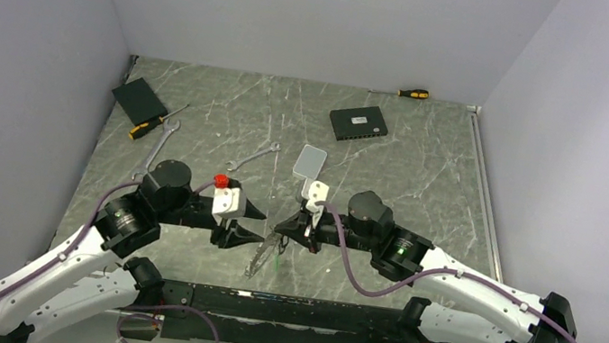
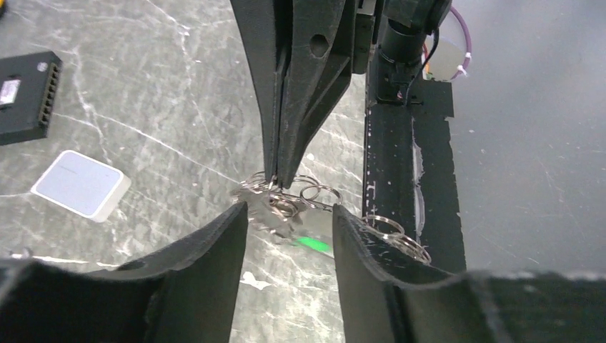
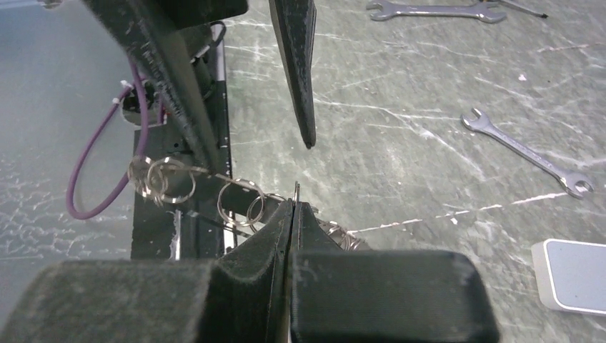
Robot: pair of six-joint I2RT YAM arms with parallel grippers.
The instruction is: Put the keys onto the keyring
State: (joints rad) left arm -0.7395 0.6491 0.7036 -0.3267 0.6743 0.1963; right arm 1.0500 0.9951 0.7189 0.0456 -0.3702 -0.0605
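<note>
My right gripper [image 1: 282, 223] is shut on the keyring [image 3: 236, 187], with a thin metal edge showing between its fingertips [image 3: 286, 221]. The keyring is a thin silvery wire strung with small split rings [image 3: 161, 179]. A bunch of small silver keys [image 2: 275, 209] with a green tag [image 2: 314, 244] hangs from it well above the table, and it also shows in the top view [image 1: 263, 256]. My left gripper [image 1: 255, 223] is open and empty and faces the right gripper tip to tip. Its fingers [image 2: 214, 250] stand either side of the bunch without touching it.
Two silver wrenches [image 1: 253, 157] [image 1: 156, 149], two yellow-handled screwdrivers [image 1: 153, 124] [image 1: 413, 93], two black boxes [image 1: 139, 99] [image 1: 358, 124] and a white box [image 1: 310, 161] lie further back. A black rail [image 1: 280, 309] runs along the near edge. Grey walls stand on three sides.
</note>
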